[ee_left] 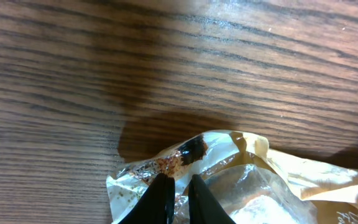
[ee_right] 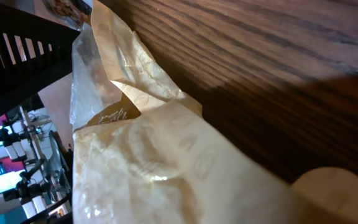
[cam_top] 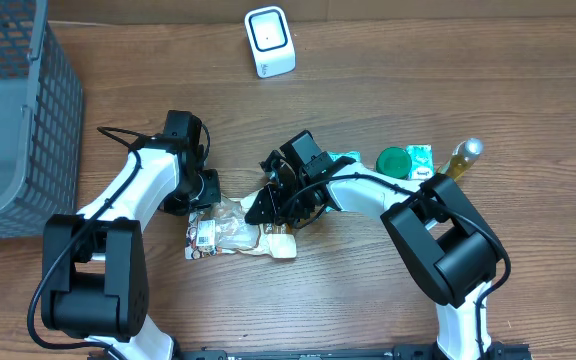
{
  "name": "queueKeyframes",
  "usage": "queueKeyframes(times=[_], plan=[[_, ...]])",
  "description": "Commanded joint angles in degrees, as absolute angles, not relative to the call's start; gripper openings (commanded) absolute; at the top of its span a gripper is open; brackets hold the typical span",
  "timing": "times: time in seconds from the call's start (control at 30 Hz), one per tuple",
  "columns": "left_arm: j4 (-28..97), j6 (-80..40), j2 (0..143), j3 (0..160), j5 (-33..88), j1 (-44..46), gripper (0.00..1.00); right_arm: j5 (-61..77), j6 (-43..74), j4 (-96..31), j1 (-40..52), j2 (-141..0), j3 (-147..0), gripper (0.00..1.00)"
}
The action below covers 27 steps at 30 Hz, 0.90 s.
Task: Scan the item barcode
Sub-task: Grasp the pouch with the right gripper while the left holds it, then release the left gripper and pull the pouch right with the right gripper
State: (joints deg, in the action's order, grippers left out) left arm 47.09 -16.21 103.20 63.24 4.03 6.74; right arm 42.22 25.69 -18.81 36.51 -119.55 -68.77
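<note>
Left gripper [ee_left: 178,186] pinches the foil edge of the snack bag [cam_top: 230,235] — evidently steadying it for presentation to the scanner [cam_top: 270,40]. Right gripper [cam_top: 273,205] sits against the bag — grasp indeterminate.

No text, brand or number could be read in full in any view. The wrapped package [cam_top: 236,236] carried a printed label [cam_top: 204,238] at its left end; from overhead, its characters were too small to resolve. In the right wrist view, a short line of cursive script [ee_right: 113,116] stood on the package film and was not legible. A green-and-white carton [cam_top: 420,160] on the bench bore print, likewise unreadable.
</note>
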Motion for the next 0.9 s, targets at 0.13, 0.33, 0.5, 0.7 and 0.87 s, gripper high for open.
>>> queueKeyframes(times=[0.13,0.33,0.5,0.7,0.87], plan=[[47.6,-16.8,103.4,64.1,6.7,6.9,0.04,43.9,25.1,-18.0,36.2,-120.7,-67.9,0.34],[54.3,-16.7,103.0,73.0,6.7,6.4,0.04,44.3,25.1,-18.4,33.8,-120.7,-67.9,0.18],[59.0,-16.5,102.9,81.7,6.5,6.3,0.04,53.8,18.5,-18.8,29.7,-120.7,-67.9,0.17],[59.5,-18.5,103.0,86.7,1.9,5.0,0.16,57.0,15.3,-22.4,26.7,-120.5,-67.9,0.17],[59.0,-19.5,103.0,86.7,-3.1,1.3,0.25,59.7,11.7,-25.1,25.7,-118.4,-67.9,0.17]])
